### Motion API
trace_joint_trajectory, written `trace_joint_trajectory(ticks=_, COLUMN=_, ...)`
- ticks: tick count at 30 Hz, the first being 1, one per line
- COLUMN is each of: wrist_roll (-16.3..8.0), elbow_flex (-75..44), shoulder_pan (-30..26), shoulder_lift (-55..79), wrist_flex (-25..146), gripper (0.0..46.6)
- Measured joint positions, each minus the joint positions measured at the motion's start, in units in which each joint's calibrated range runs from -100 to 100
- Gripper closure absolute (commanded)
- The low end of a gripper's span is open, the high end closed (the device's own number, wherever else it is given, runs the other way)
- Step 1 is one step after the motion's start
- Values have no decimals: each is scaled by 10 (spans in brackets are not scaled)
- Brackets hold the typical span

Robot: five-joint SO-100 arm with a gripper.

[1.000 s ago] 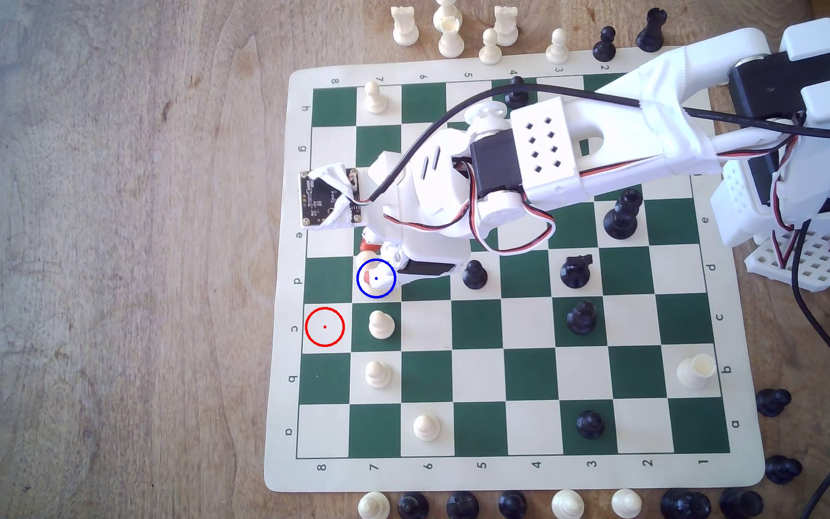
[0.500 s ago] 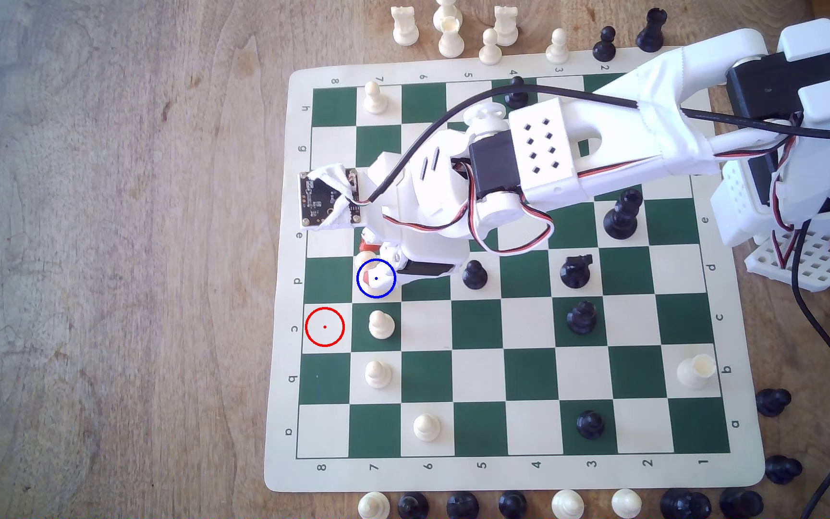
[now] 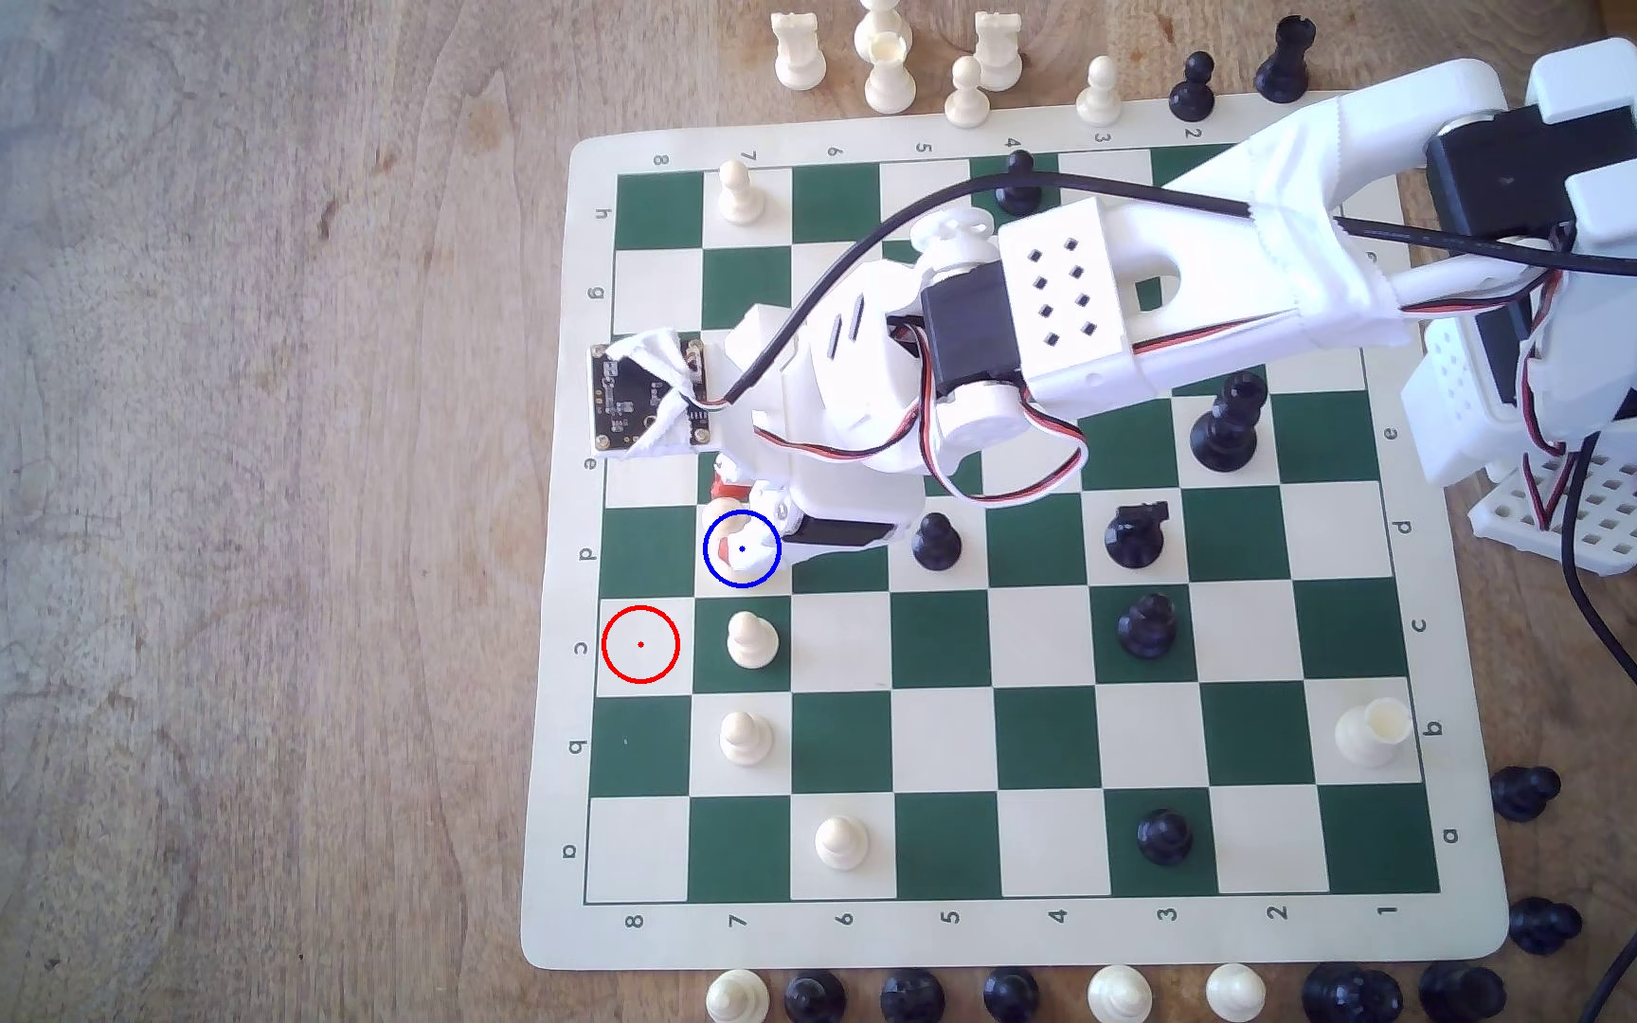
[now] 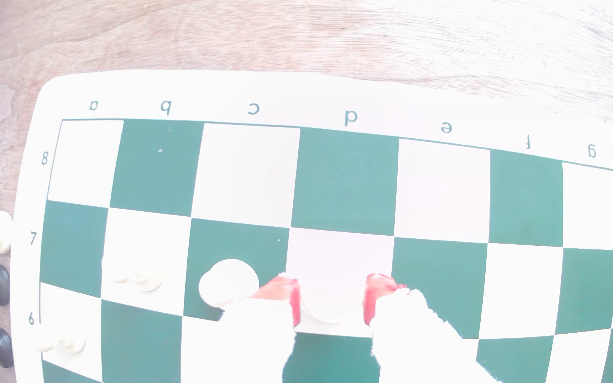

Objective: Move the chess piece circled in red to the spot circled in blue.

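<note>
My gripper [image 3: 744, 526] hangs low over the spot circled in blue [image 3: 742, 584], a cream square at d7. In the wrist view the gripper [image 4: 332, 300] has its red pads [image 4: 283, 292] on either side of a cream round chess piece [image 4: 331, 307], and both pads touch it. That piece stands on the cream square [image 4: 338, 254]. In the exterior view the piece [image 3: 722, 521] is mostly hidden under the gripper. The red-ringed square [image 3: 640, 644] at c8 holds nothing.
A cream pawn [image 3: 752, 639] stands on c7, right beside the gripper, also seen as a cream pawn [image 4: 229, 281] in the wrist view. Another cream pawn [image 3: 745, 738] is on b7, and a black pawn [image 3: 936, 541] on d5. Spare pieces line the board's edges.
The arm's upper links have shifted slightly toward the exterior view's left. The gripper stays over the blue ring with the piece between its pads.
</note>
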Motion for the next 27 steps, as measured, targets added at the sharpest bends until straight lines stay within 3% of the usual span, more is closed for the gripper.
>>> trace_joint_trajectory(ticks=5, wrist_roll=2, elbow_flex=0, shoulder_pan=1, shoulder_lift=0, wrist_flex=0, gripper=295)
trace_joint_trajectory(ticks=27, wrist_roll=1, elbow_flex=48, shoulder_pan=1, shoulder_lift=-41, wrist_flex=15, gripper=274)
